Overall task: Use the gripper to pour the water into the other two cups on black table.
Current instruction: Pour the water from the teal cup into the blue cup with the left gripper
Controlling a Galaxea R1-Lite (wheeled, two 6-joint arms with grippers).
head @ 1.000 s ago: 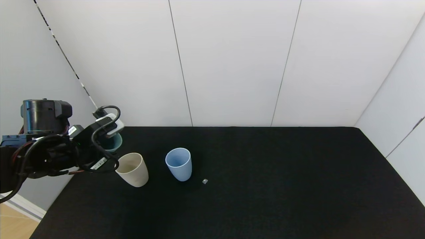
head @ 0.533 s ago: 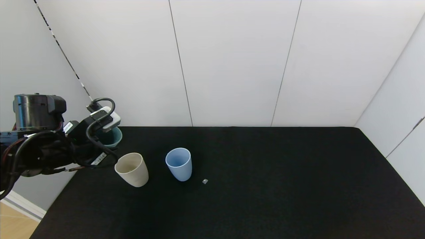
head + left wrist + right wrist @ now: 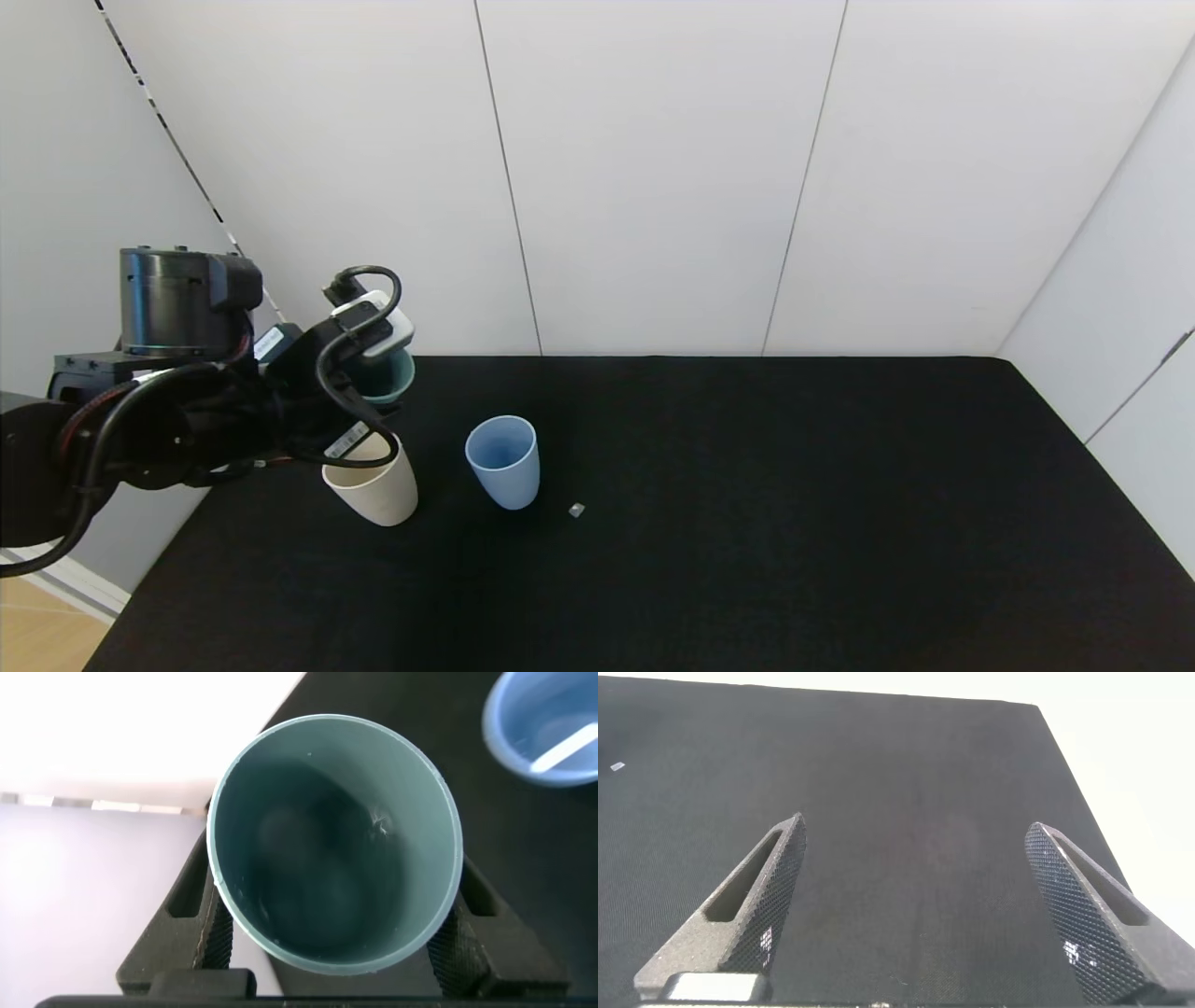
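Note:
My left gripper (image 3: 378, 383) is shut on the teal-green tumbler (image 3: 387, 377) and holds it in the air above the back left of the black table (image 3: 747, 485), just behind the beige cup (image 3: 378, 485). In the left wrist view the fingers (image 3: 201, 924) clamp both sides of the tumbler (image 3: 334, 849), whose inside looks wet, with clear water (image 3: 318, 887) barely visible. The light blue cup (image 3: 504, 462) stands upright right of the beige one and shows in the left wrist view (image 3: 547, 723). My right gripper (image 3: 920, 905) is open and empty over bare table, out of the head view.
A tiny pale cube (image 3: 576, 510) lies on the table right of the blue cup and shows far off in the right wrist view (image 3: 617, 765). White wall panels stand behind the table. The table's left edge is close to the beige cup.
My left arm has moved right and up with the teal-green tumbler, from beside the table's left edge to over the beige cup's back rim. The cups on the table have not moved.

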